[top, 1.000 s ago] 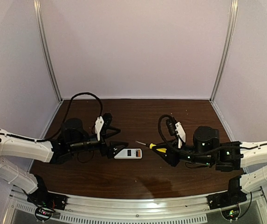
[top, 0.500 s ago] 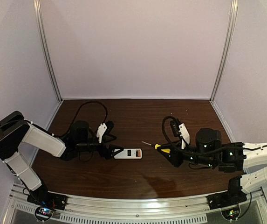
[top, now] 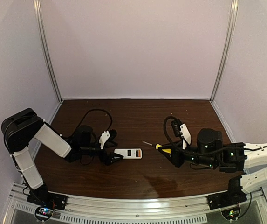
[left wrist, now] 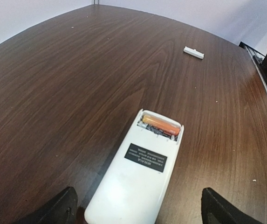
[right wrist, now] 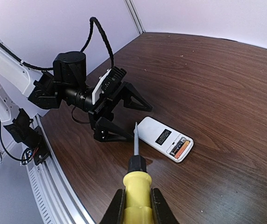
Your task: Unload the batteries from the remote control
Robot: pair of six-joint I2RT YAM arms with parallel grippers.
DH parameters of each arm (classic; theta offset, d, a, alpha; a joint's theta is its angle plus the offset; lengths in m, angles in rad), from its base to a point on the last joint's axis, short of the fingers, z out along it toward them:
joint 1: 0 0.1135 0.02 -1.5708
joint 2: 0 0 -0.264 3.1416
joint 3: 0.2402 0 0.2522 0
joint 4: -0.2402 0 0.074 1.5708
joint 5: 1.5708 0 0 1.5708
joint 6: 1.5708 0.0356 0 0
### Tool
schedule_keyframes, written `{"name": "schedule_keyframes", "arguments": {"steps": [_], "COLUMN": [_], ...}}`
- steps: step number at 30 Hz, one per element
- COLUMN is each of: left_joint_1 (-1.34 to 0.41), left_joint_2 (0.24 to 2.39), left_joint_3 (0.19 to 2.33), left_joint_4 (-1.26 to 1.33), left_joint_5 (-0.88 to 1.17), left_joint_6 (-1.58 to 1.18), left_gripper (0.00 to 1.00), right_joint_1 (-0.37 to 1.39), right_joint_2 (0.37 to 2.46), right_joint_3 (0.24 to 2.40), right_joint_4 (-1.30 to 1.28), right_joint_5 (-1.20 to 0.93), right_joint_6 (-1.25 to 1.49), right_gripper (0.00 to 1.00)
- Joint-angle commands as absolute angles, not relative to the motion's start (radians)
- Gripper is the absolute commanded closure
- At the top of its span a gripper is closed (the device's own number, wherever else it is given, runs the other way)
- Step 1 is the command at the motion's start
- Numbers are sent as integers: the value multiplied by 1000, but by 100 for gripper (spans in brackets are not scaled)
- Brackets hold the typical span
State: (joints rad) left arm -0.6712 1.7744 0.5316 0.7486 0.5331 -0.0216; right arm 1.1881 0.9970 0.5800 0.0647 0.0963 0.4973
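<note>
The white remote control [top: 127,153] lies back-up on the brown table, its battery compartment uncovered at the right end. An orange battery [left wrist: 160,125] sits in that compartment, also visible in the right wrist view [right wrist: 182,148]. My left gripper [top: 115,147] is open, low over the table, its fingers either side of the remote's [left wrist: 138,182] left end without touching it. My right gripper [right wrist: 135,205] is shut on the yellow-handled screwdriver [right wrist: 137,184], whose tip points at the remote [right wrist: 163,137] but hangs short of it. In the top view the screwdriver [top: 159,146] is right of the remote.
A small white cover piece [left wrist: 193,52] lies on the table far beyond the remote. Metal-framed lilac walls [top: 133,46] close in the table at the back and sides. The aluminium rail [top: 133,205] runs along the near edge.
My left arm has folded back, and its gripper has dropped lower and settled round the remote's left end. My right gripper with the screwdriver has drifted slightly right. The remote has not moved.
</note>
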Motion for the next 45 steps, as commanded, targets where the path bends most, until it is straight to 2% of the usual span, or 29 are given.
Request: {"name": "schedule_keyframes", "arguments": {"steps": [1, 24, 30, 37, 45], "left_joint_1": [-649, -649, -653, -681, -705], "left_joint_2": [1804, 1925, 1925, 1922, 1932], "left_joint_3": [555, 656, 649, 653, 662], "left_joint_4": [799, 662, 665, 636, 621], "left_joint_5": [565, 634, 670, 614, 548], "left_joint_6": [26, 115, 138, 173, 193], "left_gripper": [6, 7, 13, 23, 21], "right_joint_1": [1192, 1192, 1191, 1192, 1192], "right_joint_2": [1019, 1044, 1042, 1028, 1033], "right_joint_3": [574, 578, 576, 573, 574], "right_joint_4": [86, 109, 114, 113, 119], "right_joint_5": [100, 72, 65, 57, 53], "right_joint_6": [499, 499, 499, 499, 495], "right_gripper": [100, 100, 100, 100, 100]}}
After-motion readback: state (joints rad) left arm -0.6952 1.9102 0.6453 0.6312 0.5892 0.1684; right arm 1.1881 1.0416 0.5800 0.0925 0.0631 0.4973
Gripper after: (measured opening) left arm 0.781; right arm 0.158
